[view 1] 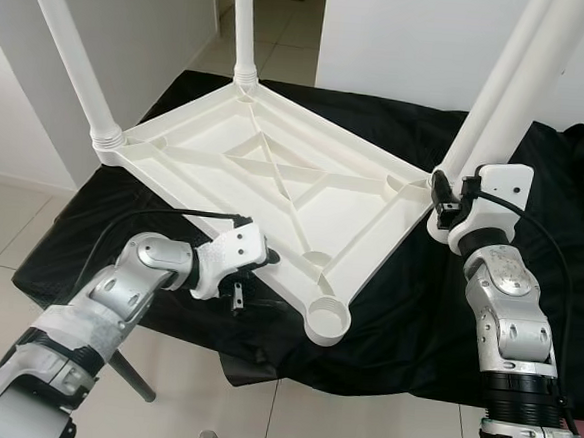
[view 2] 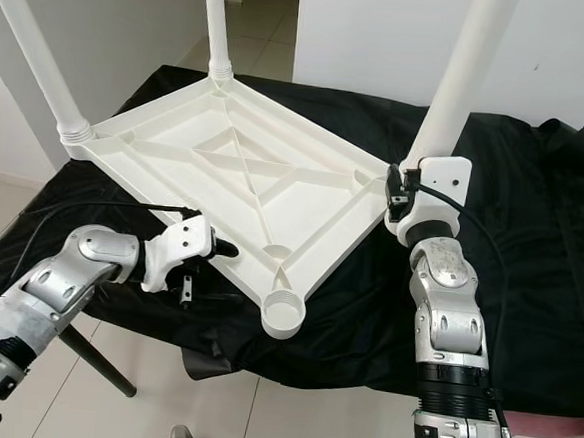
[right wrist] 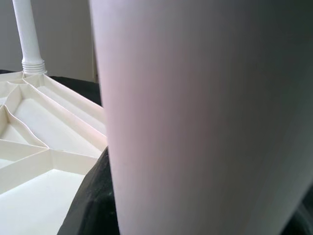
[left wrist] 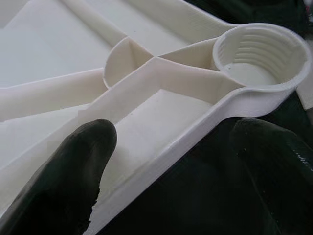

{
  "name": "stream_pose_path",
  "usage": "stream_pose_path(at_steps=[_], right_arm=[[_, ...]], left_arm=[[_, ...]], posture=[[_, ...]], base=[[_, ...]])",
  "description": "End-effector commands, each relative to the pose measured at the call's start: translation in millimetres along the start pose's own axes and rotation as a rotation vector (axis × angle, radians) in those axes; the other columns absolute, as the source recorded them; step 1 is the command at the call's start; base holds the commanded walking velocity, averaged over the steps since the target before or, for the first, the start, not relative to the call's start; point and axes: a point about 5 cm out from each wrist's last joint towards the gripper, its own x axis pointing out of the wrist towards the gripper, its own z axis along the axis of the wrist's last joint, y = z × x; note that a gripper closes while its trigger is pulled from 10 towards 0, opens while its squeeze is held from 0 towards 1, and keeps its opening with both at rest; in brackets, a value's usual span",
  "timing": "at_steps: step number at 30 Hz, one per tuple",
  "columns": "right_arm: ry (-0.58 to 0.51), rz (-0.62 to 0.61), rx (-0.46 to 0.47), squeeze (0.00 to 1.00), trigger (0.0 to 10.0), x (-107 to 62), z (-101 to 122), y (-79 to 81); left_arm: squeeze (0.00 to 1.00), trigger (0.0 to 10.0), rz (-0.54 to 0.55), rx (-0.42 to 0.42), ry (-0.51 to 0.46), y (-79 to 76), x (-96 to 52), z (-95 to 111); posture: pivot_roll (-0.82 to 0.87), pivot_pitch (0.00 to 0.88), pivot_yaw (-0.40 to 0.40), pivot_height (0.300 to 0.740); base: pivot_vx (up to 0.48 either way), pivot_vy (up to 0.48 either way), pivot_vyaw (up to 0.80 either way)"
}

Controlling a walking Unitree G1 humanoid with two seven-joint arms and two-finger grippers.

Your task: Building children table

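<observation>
A white plastic tabletop [view 1: 275, 178] lies upside down on a black cloth [view 1: 405, 317]. The left gripper [view 1: 265, 258] straddles its near-left rim, fingers apart, one inside the rim, one outside, just left of the empty threaded socket [view 1: 327, 317] at the near corner. The right gripper [view 1: 442, 197] is at the right corner, against a white leg [view 1: 501, 93]; its fingers' grip cannot be told. Two more legs [view 1: 245, 25] stand in the left and far corners.

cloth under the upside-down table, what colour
Black cloth, plain, clearest in the left eye view.
</observation>
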Motion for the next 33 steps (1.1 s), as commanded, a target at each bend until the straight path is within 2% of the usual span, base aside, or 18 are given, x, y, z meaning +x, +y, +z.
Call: stream_pose_path(at_steps=[1, 18, 21, 29, 30, 32, 33], right_arm=[[-0.015, 0.004, -0.004, 0.00, 10.0, 0.7, 5.2, 1.0], [-0.012, 0.003, -0.038, 0.00, 10.0, -1.7, 8.0, -0.8], [-0.013, 0.009, -0.049, 0.00, 10.0, -2.7, 8.4, 0.9], [-0.013, 0.008, -0.053, 0.00, 10.0, -4.1, 8.5, 1.6], [-0.011, 0.006, -0.052, 0.00, 10.0, -5.0, 8.1, 1.6], [-0.011, 0.006, -0.052, 0.00, 10.0, -5.0, 8.1, 1.6], [-0.009, 0.002, -0.053, 0.00, 10.0, -5.7, 7.7, 0.8]], left_arm=[[0.00, 10.0, -0.028, 0.009, 0.021, -1.0, 4.4, -2.8], [0.00, 10.0, -0.070, -0.024, 0.021, 2.0, 25.5, -4.8], [0.00, 10.0, -0.094, -0.004, 0.035, -2.7, 30.8, -7.0], [0.00, 10.0, -0.124, 0.000, 0.038, -8.0, 33.6, -9.2], [0.00, 9.3, -0.132, -0.011, 0.035, -8.4, 34.2, -10.0], [0.00, 9.3, -0.132, -0.011, 0.035, -8.4, 34.2, -10.0], [0.00, 4.3, -0.134, -0.017, 0.034, -7.9, 34.8, -10.3]], posture=[[-0.05, 0.056, 0.037, 0.740], [-0.08, 0.054, 0.045, 0.740], [-0.09, 0.053, 0.054, 0.740], [-0.09, 0.050, 0.062, 0.740], [-0.10, 0.050, 0.065, 0.740], [-0.10, 0.050, 0.065, 0.740], [-0.10, 0.049, 0.068, 0.740]], base=[[0.000, 0.000, 0.00], [0.000, 0.000, 0.00], [0.000, 0.000, 0.00], [0.000, 0.000, 0.00], [0.000, 0.000, 0.00], [0.000, 0.000, 0.00], [0.000, 0.000, 0.00]])
